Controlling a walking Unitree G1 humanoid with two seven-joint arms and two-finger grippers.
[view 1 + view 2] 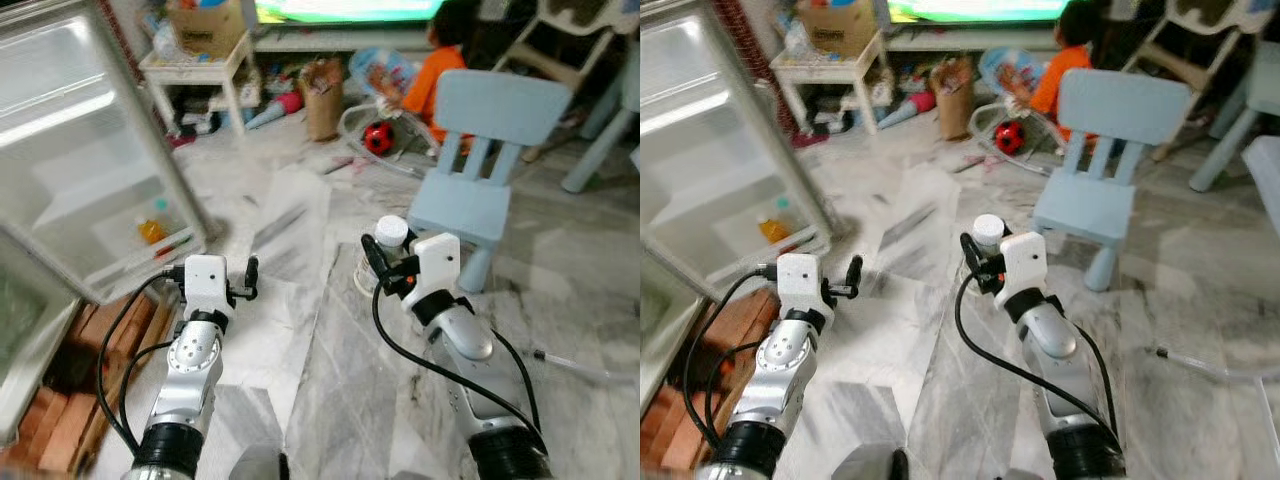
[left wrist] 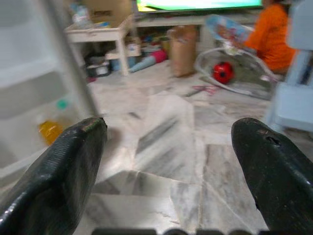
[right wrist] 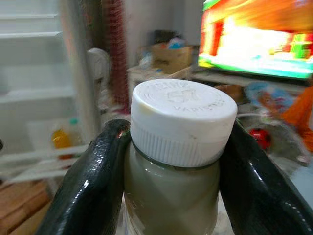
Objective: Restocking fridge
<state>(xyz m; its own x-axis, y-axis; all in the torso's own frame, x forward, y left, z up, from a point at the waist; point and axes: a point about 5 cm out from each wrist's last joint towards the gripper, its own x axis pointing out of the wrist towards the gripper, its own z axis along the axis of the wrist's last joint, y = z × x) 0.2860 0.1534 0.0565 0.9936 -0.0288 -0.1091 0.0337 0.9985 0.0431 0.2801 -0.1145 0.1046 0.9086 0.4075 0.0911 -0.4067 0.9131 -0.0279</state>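
White-capped glass jar (image 3: 178,161) of pale sauce – heavy, slick, breakable – I've got it clamped below its cap in right gripper (image 1: 385,262); left gripper (image 1: 250,279) spread empty; fridge (image 1: 80,150) at ten o'clock

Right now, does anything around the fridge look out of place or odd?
Toys and clutter litter the marble floor near the white side table. The right tool grips a white-capped jar upright, nothing spilled.
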